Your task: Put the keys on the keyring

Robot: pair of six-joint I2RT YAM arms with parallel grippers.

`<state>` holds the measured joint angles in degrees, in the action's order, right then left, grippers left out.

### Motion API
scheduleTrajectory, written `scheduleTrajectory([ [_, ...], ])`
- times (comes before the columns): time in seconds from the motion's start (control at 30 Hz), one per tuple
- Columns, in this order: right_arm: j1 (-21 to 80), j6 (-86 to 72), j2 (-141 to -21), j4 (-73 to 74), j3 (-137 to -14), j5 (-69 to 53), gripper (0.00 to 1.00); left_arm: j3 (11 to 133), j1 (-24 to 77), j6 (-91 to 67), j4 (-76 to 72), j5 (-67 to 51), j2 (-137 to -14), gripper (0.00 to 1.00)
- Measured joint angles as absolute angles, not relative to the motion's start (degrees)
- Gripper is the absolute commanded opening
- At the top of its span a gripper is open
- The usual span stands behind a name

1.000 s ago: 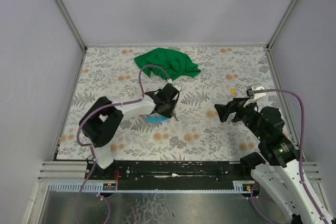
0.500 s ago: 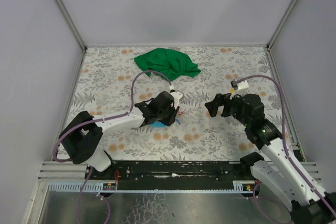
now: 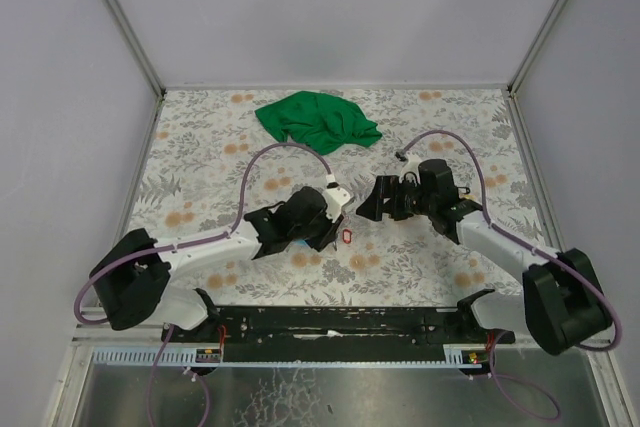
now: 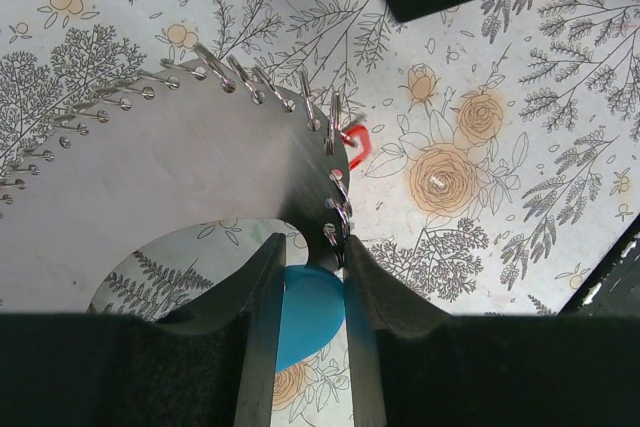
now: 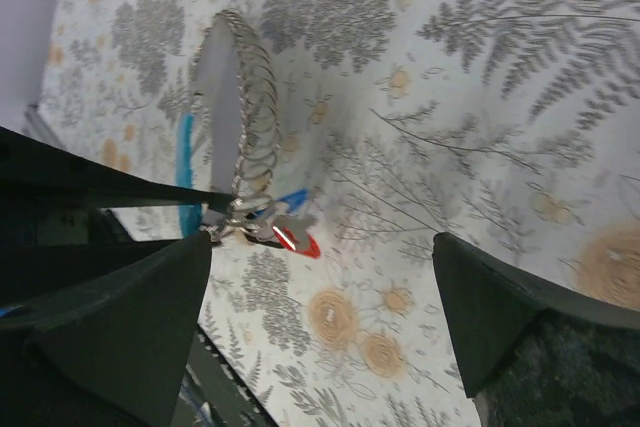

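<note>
Right pincer point(image 3: 371, 201) moved closer, wide open, left pincer point(image 4: 310, 247) clamping keyring point(image 5: 260, 117).

Glinting coiled-wire metal keyring point(image 5: 258, 117), smooth plastic red tag point(image 4: 357, 145) and blue tag point(image 4: 308, 312), green cloth point(image 3: 318, 119), matt floral table cover point(image 3: 200, 147).

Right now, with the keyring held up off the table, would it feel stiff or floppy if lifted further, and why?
Probably springy, not floppy: the keyring stands up as an open loop from the left jaws. Likely light, being thin wire coils. The red tag by its base may dangle and swing.
</note>
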<state>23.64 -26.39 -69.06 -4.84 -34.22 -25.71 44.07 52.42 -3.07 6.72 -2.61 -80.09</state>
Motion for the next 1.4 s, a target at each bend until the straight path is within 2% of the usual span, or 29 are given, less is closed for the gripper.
scheduleTrajectory([
  [0.2,23.6,-32.9,-78.7,-15.0,-35.6,-35.8,0.76,41.5,53.6,-2.3,4.3,-2.6,-79.0,0.12],
  [0.5,23.9,-41.2,-91.0,-28.3,-37.0,-47.1,0.68,39.2,55.1,-0.5,0.7,-2.9,-77.6,0.12],
  [0.63,24.9,-43.4,-94.3,-31.4,-37.9,-50.2,0.60,38.5,55.5,0.4,-0.8,-3.4,-77.2,0.13],
  [0.73,26.0,-45.1,-96.1,-34.2,-38.7,-52.3,0.52,38.1,55.8,1.2,-1.6,-3.7,-77.1,0.13],
  [0.87,26.6,-46.7,-97.7,-36.9,-39.0,-53.7,0.33,37.2,56.3,2.0,-2.4,-3.9,-76.6,0.15],
  [1.07,26.7,-47.9,-97.7,-38.4,-38.9,-53.5,0.12,34.8,56.6,2.2,-4.5,-3.5,-73.8,0.28],
  [1.2,27.2,-46.1,-94.7,-36.3,-38.9,-52.4,0.09,32.2,56.6,1.3,-7.9,-2.6,-71.1,0.41],
  [1.27,27.5,-44.9,-92.2,-35.0,-38.9,-51.5,0.08,30.1,56.6,-0.2,-10.4,-2.0,-68.6,0.53],
  [1.4,28.3,-42.1,-85.8,-32.3,-38.4,-48.4,0.07,26.5,55.7,-4.0,-15.1,-1.2,-63.3,0.62],
])
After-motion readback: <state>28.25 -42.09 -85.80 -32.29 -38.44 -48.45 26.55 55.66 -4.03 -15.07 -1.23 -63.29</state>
